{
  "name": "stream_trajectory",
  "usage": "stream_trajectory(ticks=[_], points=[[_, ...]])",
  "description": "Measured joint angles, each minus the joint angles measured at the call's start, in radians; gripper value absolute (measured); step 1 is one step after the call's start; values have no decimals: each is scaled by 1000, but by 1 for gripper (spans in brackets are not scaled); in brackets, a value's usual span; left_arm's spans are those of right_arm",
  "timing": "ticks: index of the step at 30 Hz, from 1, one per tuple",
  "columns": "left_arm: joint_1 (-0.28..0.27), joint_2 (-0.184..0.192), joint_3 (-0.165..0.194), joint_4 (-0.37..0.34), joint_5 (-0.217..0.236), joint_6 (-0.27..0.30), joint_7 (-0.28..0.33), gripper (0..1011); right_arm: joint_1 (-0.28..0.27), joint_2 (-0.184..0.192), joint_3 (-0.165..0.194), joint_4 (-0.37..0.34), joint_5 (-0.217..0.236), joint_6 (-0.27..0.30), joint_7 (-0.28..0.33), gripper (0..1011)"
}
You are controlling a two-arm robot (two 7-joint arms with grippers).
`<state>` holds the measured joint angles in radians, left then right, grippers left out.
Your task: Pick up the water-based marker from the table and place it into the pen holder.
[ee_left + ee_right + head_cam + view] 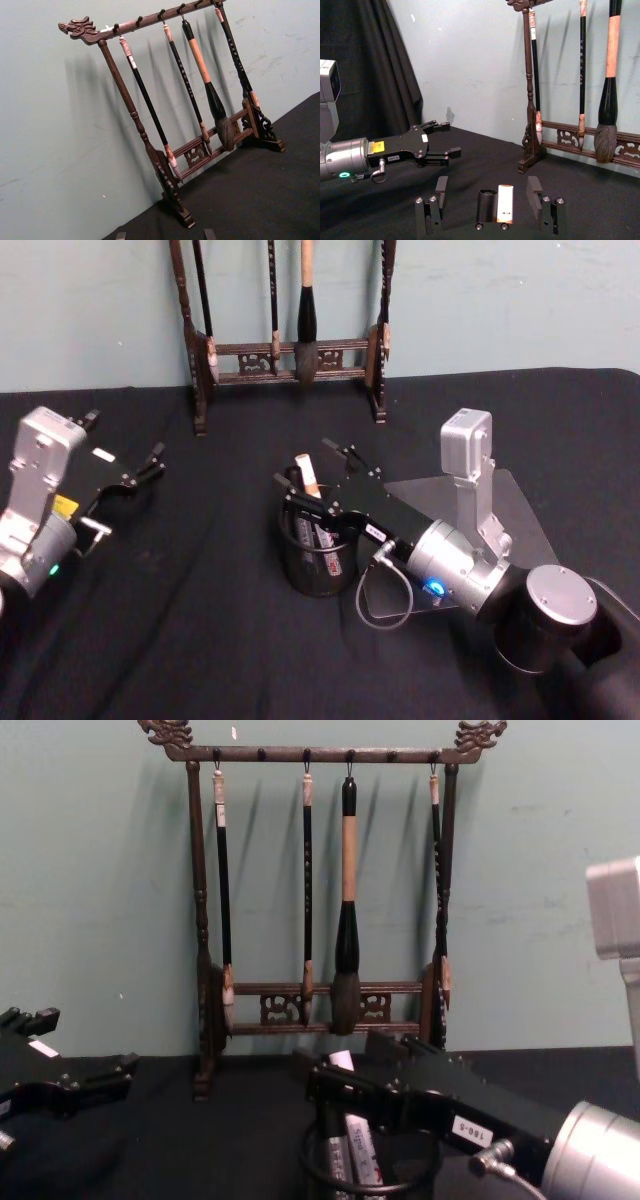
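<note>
Over the holder: right gripper (312, 472) hangs above the pen holder (318, 575), fingers apart, gripping nothing.
Marker: marker (307, 475) stands tilted inside the pen holder, top poking above the rim, between the spread fingers (534, 186); second marker beside it in the cup.
Holder spot: mid table (200, 640), in front of the brush rack (290, 355).
Left gripper: left gripper (150, 462) off to the left above the table, fingers apart, empty.

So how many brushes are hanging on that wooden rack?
4. On the rack: a thin brush at the left, another thin brush, the thick brush, and a thin brush by the right post.
</note>
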<state>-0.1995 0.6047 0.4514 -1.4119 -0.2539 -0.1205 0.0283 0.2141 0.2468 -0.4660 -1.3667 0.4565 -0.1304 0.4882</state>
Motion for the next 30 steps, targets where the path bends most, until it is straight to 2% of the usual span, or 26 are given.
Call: stream_trajectory(ticks=[9, 14, 19, 20, 22, 30], points=[[0, 0, 0, 0, 0, 0, 0, 1001, -1, 6, 10, -15, 12, 0, 5, 1000], [0, 0, 0, 0, 0, 0, 0, 1001, -13, 22, 39, -54, 11, -13, -19, 1000], [0, 0, 0, 0, 0, 0, 0, 1001, -39, 47, 88, -99, -4, -17, -77, 1000], [0, 0, 0, 0, 0, 0, 0, 1001, -39, 47, 88, -99, -4, -17, -77, 1000], [0, 0, 0, 0, 0, 0, 0, 1002, -58, 59, 124, -118, -23, -17, -121, 1000], [0, 0, 0, 0, 0, 0, 0, 1001, -102, 77, 198, -128, -82, -8, -221, 1000]])
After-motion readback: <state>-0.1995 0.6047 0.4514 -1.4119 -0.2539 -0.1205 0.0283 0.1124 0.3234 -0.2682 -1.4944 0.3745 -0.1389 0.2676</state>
